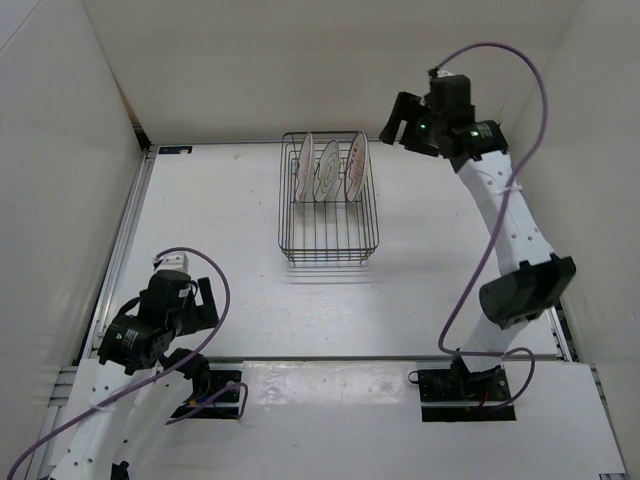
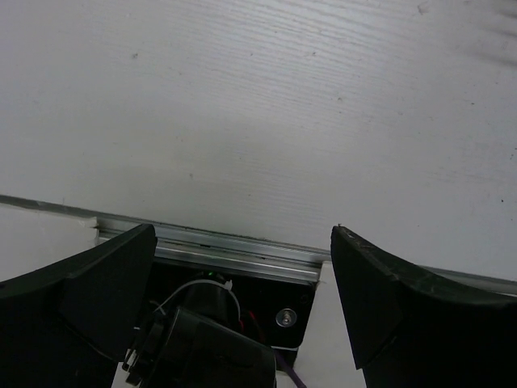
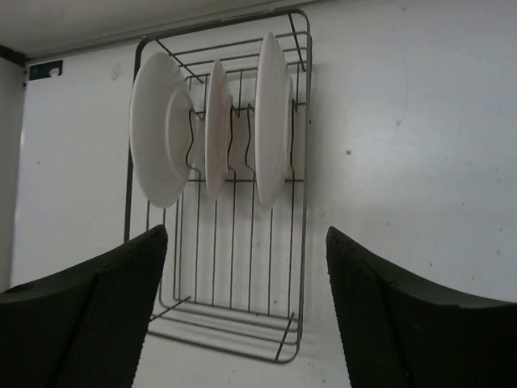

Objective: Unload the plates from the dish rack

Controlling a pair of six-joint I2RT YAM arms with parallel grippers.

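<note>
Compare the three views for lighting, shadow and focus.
Top external: even light, sharp; the dish rack casts only a faint shadow on its near side. Left wrist: table grain crisp, left fingers dark and soft-edged. Right wrist: plates bright, right fingers nearly black.

A white table [image 1: 200, 230] inside white walls [image 1: 60, 150] — a small blue label [image 1: 174, 150] at its far-left corner.

The faces of the plates [image 3: 216, 121] are hidden from the right wrist, indistinct overhead.
</note>
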